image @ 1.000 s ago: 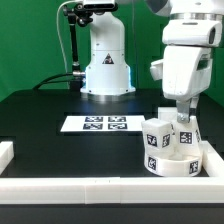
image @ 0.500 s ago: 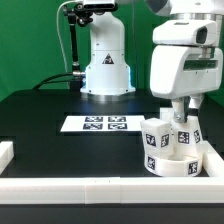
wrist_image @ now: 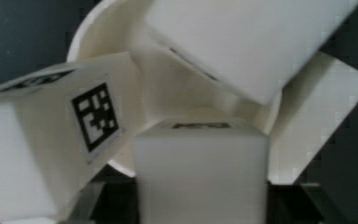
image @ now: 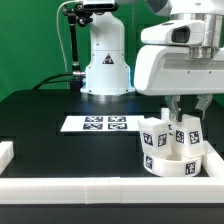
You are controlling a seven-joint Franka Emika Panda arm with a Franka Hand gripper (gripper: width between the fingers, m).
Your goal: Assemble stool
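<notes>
The stool's round white seat [image: 170, 163] lies at the exterior view's lower right, against the front rail. White tagged legs stand upright on it, one nearer the exterior view's left [image: 152, 137] and one nearer its right [image: 190, 138]. My gripper [image: 176, 112] comes down from above and is shut on the right-hand leg [image: 172, 126]. In the wrist view that held leg [wrist_image: 194, 160] fills the gap between my dark fingers [wrist_image: 110, 195]. A tagged leg [wrist_image: 78, 105] stands beside it, and another white leg [wrist_image: 238, 50] slants across behind.
The marker board [image: 95, 124] lies flat on the black table behind the stool. A white border rail [image: 90, 190] runs along the front edge, with a short rail piece [image: 6, 152] at the exterior view's left. The robot's base [image: 106, 65] stands at the back.
My hand has turned about its upright axis over the seat, so its broad side now faces the exterior camera. It stays shut on the right-hand leg, and the seat has not moved.
</notes>
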